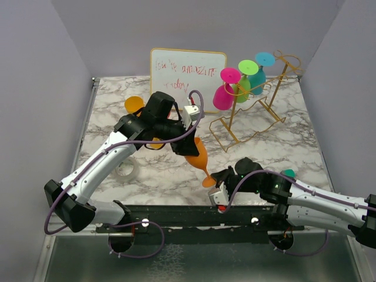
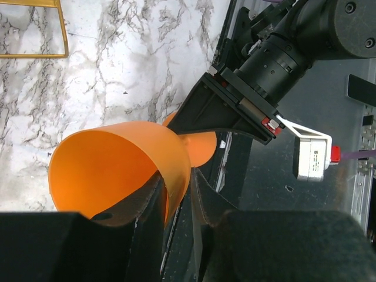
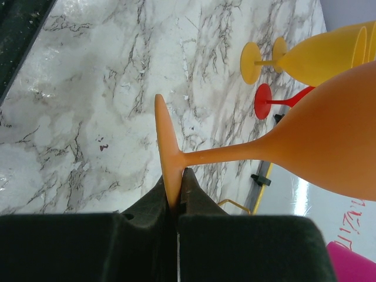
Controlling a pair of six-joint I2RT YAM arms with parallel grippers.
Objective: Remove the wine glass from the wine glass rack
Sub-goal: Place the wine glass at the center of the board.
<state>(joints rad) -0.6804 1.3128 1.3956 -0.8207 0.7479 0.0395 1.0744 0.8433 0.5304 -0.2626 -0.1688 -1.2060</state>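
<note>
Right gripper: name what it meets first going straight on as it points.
The orange wine glass, whose foot the right gripper pinches; beyond it, seemingly just marble table, depth unclear.

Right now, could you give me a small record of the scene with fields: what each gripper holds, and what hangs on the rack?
left gripper: shut on the bowl rim of the orange wine glass
right gripper: shut on the foot of the same glass
orange wine glass: off the rack, tilted, held by both arms over the marble table
wine glass rack: far right; pink glass, green glass, teal glass hang upside down
behind: white board
</note>
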